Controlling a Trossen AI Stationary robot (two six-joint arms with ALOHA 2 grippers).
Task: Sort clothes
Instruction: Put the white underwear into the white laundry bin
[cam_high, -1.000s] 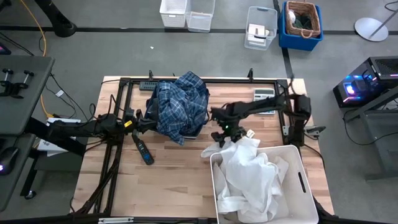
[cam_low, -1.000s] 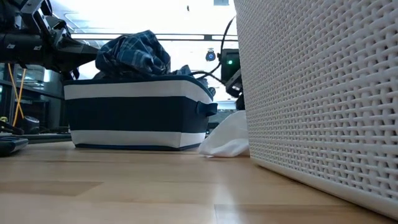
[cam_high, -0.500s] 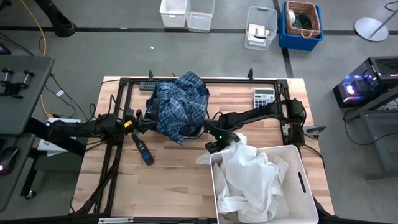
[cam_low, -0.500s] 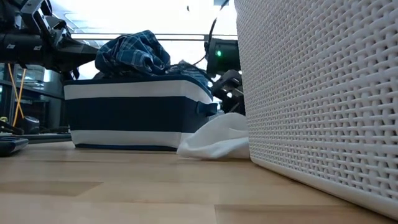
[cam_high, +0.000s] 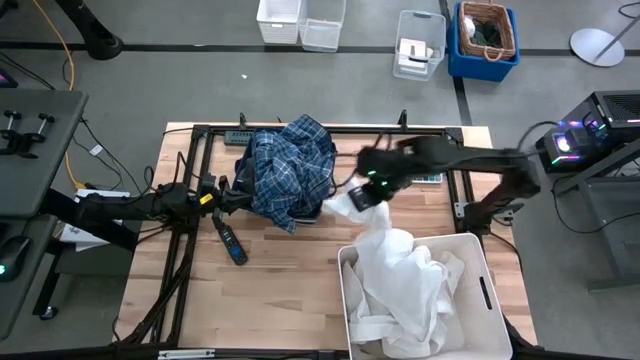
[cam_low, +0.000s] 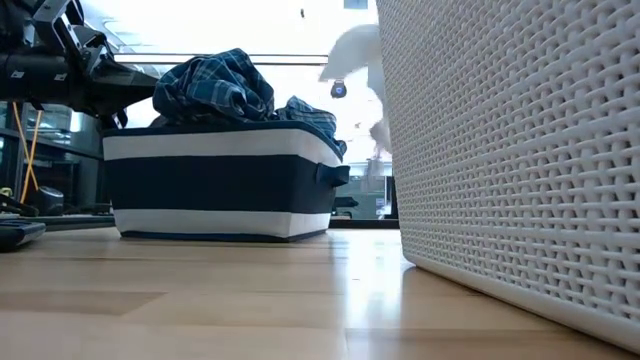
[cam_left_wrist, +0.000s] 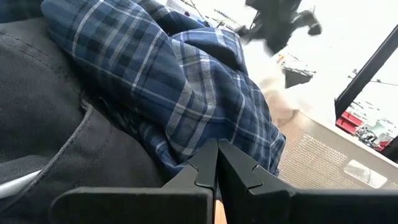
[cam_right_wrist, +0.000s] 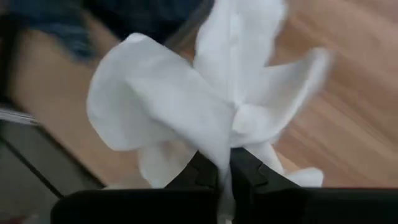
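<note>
A white shirt (cam_high: 372, 225) hangs lifted above the table, trailing into the large white bin (cam_high: 478, 298). My right gripper (cam_high: 366, 190) pinches its top (fingers clamped together, motion-blurred from above). The plaid shirt (cam_high: 290, 168) heaps over the dark blue bin (cam_low: 215, 183). My left gripper (cam_left_wrist: 216, 167) rests closed and empty beside it.

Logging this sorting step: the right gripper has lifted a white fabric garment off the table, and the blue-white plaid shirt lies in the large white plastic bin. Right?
Not quite. The blue-white plaid shirt lies on the dark blue fabric bin, not in the large white plastic bin, as the high view shows. The rest holds: the right gripper is shut on a white fabric garment, lifted off the table.
</note>
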